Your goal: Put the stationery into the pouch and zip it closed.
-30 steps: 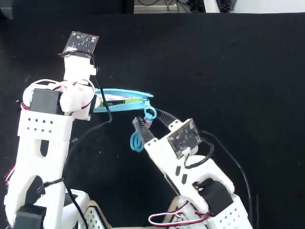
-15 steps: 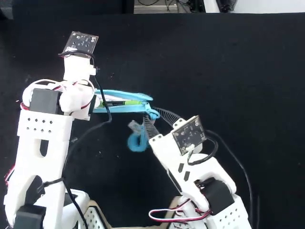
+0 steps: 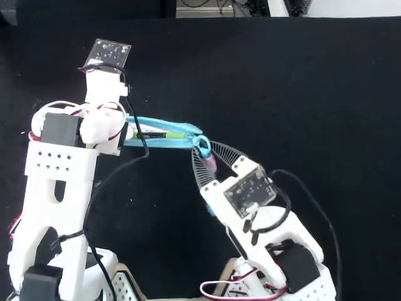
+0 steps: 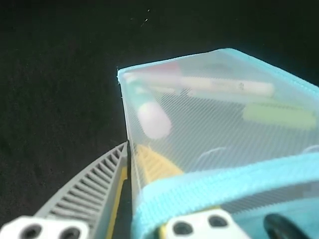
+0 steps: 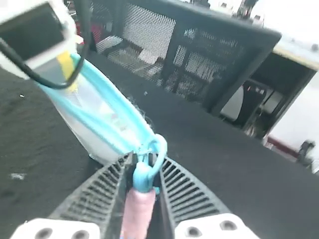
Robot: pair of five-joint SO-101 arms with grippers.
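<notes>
Pouch [image 3: 164,134] (pens [image 4: 227,87] inside) in left pincer [image 3: 126,133]; right pincer [image 5: 145,160] pinches zip pull [image 5: 143,178].

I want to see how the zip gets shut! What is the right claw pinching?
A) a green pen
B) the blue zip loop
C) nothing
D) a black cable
B: the right claw is shut on the zip loop at the end of the pouch.

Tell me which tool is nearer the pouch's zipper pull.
Right. The right tool is shut on the zipper pull at one end of the pouch; the left tool grips the pouch's far end, away from the pull.
</notes>
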